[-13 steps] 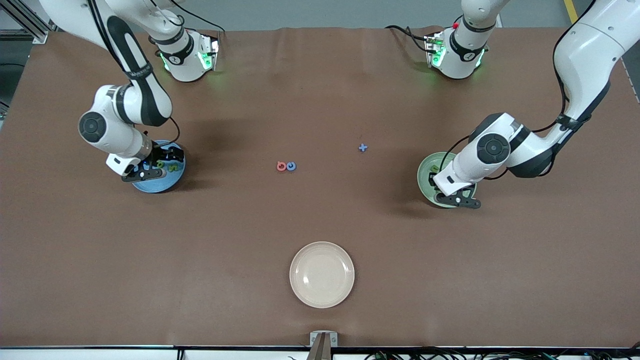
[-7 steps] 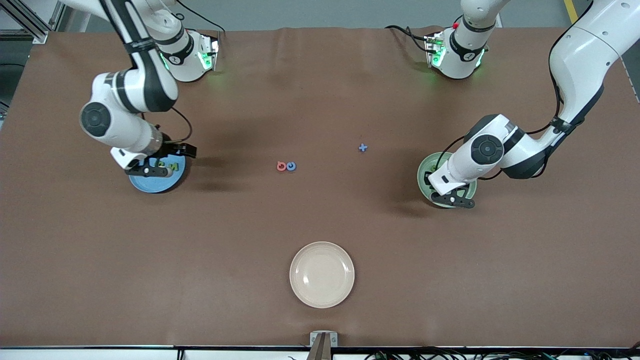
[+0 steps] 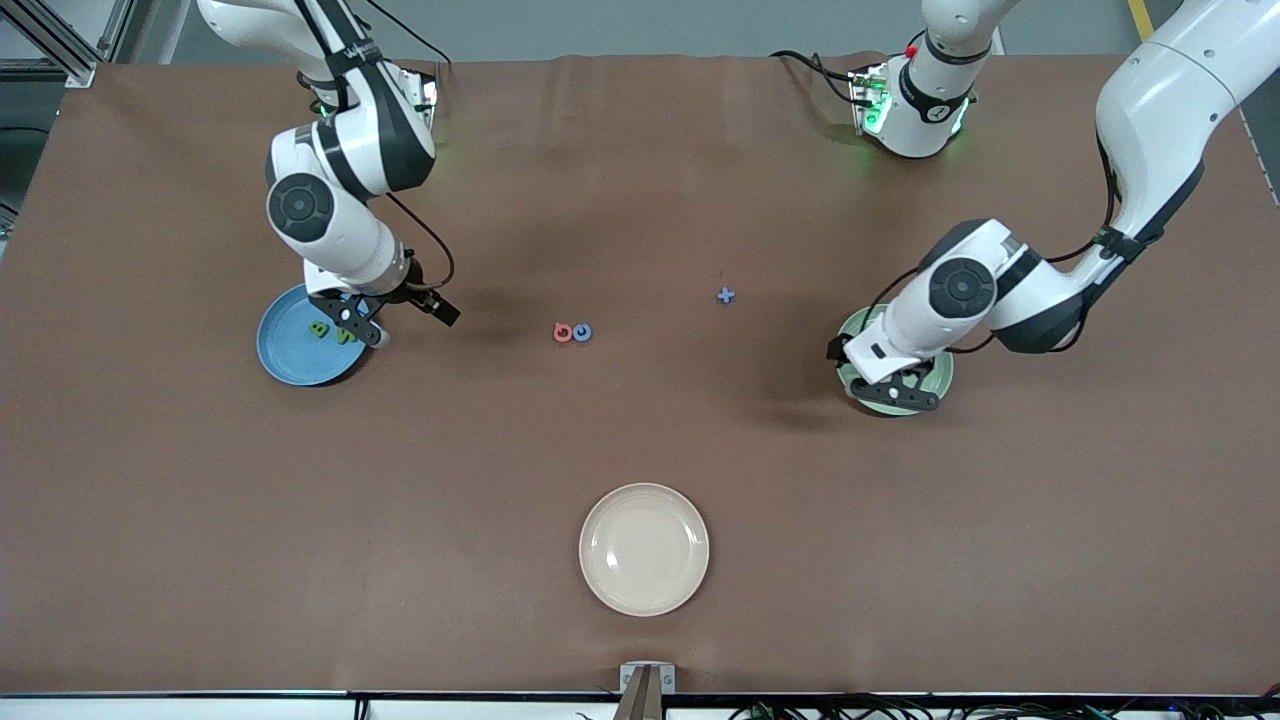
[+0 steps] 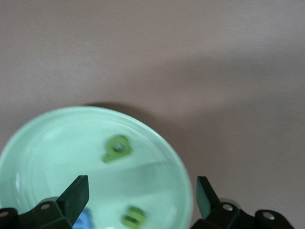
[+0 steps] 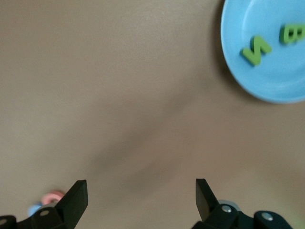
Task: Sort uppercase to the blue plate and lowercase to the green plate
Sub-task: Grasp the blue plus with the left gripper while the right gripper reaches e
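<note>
Front view: on the brown counter [image 3: 640, 430], the right gripper [image 3: 395, 318] hangs over the edge of the blue plate [image 3: 290, 360] at the right arm's end, fingers spread and holding nothing; a green B [image 3: 318, 329] lies in that plate, with a second green letter beside it partly hidden under the gripper. The left gripper [image 3: 890, 385] hovers over the green plate [image 3: 945, 372] at the left arm's end. Between the two plates, a red-pink ring letter [image 3: 563, 333] and a blue ring letter [image 3: 582, 332] lie touching on the counter, with a blue cross-shaped t [image 3: 726, 295] well apart from them, toward the green plate. A cream plate [image 3: 644, 549] sits nearer to the camera.

Left wrist view: the left gripper's fingers [image 4: 76, 193] stand spread and empty above the green plate, where a green b/p letter [image 4: 117, 148], a small green letter [image 4: 134, 217] and part of a blue letter [image 4: 85, 220] lie.

Right wrist view: the right gripper's spread fingers [image 5: 78, 196] frame bare counter; the green N [image 5: 256, 49] and the B lie in the blue plate, off to one side of the gripper.
</note>
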Motion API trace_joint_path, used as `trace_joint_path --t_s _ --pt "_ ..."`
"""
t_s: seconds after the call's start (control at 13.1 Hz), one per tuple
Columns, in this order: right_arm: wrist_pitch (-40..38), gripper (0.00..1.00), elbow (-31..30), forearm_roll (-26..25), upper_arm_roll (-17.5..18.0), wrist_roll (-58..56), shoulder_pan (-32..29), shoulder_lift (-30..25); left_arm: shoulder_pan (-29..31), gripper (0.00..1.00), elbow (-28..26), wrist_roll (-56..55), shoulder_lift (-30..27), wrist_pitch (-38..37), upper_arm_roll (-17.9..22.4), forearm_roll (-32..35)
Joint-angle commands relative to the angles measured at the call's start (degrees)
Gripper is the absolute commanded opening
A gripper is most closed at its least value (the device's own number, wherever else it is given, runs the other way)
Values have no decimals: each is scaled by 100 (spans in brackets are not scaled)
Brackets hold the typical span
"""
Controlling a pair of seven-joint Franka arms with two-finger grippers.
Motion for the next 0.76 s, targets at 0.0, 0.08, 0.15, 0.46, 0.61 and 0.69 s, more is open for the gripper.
trace_joint_path --t_s 0.0,0.08,0.15,0.46,0.61,0.69 --pt "28 100 187 -3 -50 572 23 64 -75 99 8 -1045 -169 -373 -565 -145" --pt "-33 100 284 -47 -50 554 32 186 -293 99 -1 -1493 -151 -374 -645 -154" --pt "-17 100 293 -30 -50 632 40 222 -573 100 8 -1958 -125 -347 -637 -259" --pt "447 100 285 -12 -42 1223 583 432 -1786 99 34 -3007 -37 -15 -164 -383" --pt "1052 100 302 75 -42 1116 918 661 -2357 100 26 -3350 -37 485 327 -374" --pt "1317 100 320 450 -42 1378 971 775 -2604 100 0 -3413 -37 618 539 -365"
